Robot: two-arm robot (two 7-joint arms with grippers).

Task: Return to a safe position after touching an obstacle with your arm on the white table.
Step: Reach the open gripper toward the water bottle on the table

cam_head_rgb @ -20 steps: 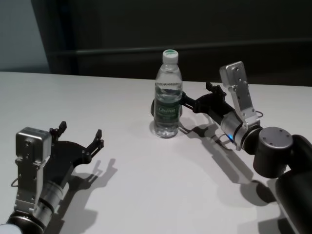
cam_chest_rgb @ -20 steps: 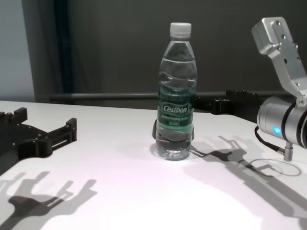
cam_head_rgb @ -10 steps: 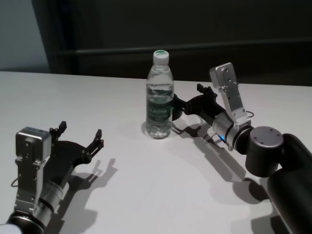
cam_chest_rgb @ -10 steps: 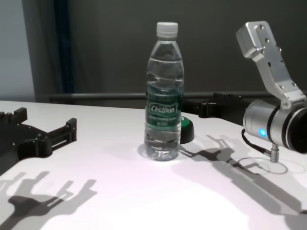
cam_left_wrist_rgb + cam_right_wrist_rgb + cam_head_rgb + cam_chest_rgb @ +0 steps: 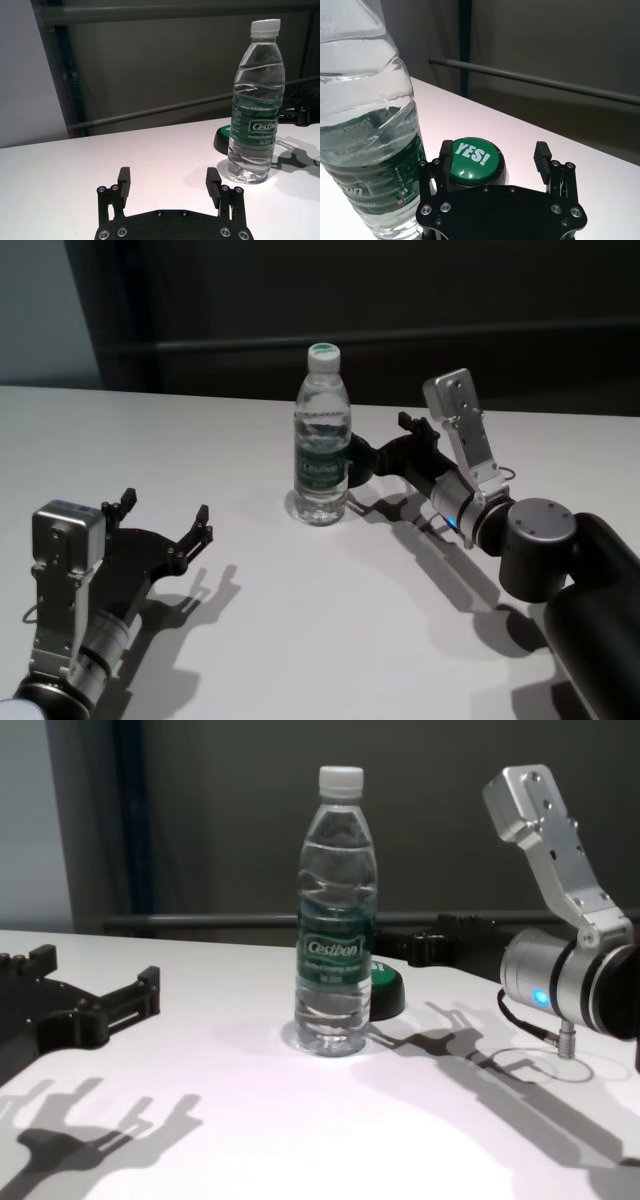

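The obstacle, a tall clear water bottle (image 5: 321,445) with a white cap and green label, stands upright on the white table (image 5: 300,620). My right gripper (image 5: 385,447) reaches in low from the right, open and holding nothing. One of its fingers (image 5: 445,150) is right beside the bottle (image 5: 362,130), seemingly touching it. In the chest view the bottle (image 5: 336,920) stands just left of the right gripper (image 5: 415,945). My left gripper (image 5: 165,508) rests open near the table's front left, well apart from the bottle (image 5: 255,115).
A small round green-and-black "YES!" puck (image 5: 472,159) lies on the table just ahead of the right gripper's open fingers, behind and right of the bottle (image 5: 384,990). A dark wall with a horizontal rail (image 5: 200,922) runs behind the table's far edge.
The right arm has swept left, and the bottle has slid left across the table with it, staying upright. The puck now shows beside the bottle. The left arm has not moved.
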